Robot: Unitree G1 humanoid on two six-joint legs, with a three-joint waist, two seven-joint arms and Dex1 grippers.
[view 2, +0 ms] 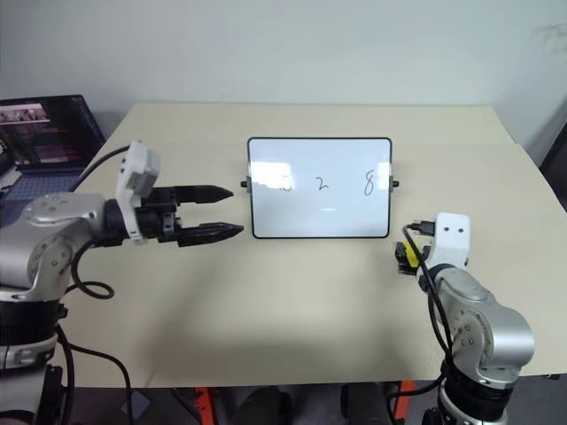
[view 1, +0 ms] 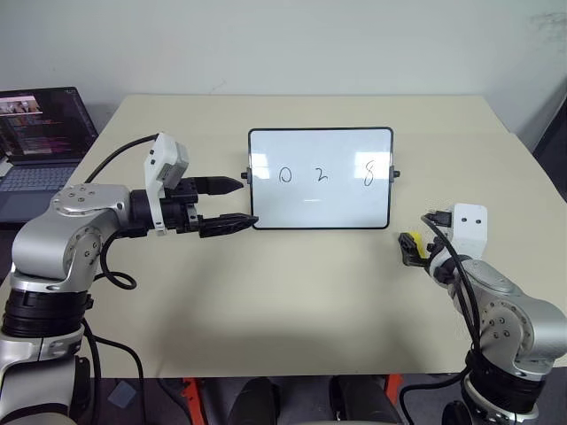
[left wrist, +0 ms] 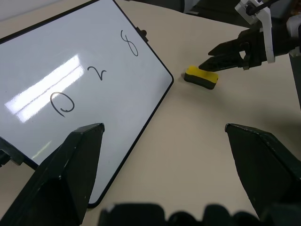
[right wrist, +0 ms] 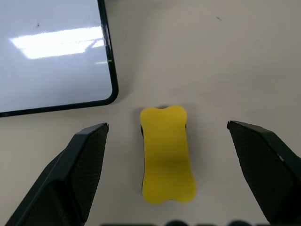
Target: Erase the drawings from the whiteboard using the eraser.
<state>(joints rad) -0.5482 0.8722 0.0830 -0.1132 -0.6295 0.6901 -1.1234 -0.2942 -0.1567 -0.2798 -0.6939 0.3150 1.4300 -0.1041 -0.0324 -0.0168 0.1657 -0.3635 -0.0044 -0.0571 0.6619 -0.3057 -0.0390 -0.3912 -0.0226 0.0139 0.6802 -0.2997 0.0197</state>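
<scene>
Both end effectors, left point(view 1: 232, 204) and right point(right wrist: 167, 155), gape released, right straddling the eraser point(right wrist: 167, 157).

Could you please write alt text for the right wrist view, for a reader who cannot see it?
A small yellow oblong foam eraser lies on the beige table, centred between the two wide-open black fingers of the right gripper, untouched by either. Beyond it lies a rounded corner of the glossy white whiteboard with its thin black frame, apart from the eraser.
</scene>
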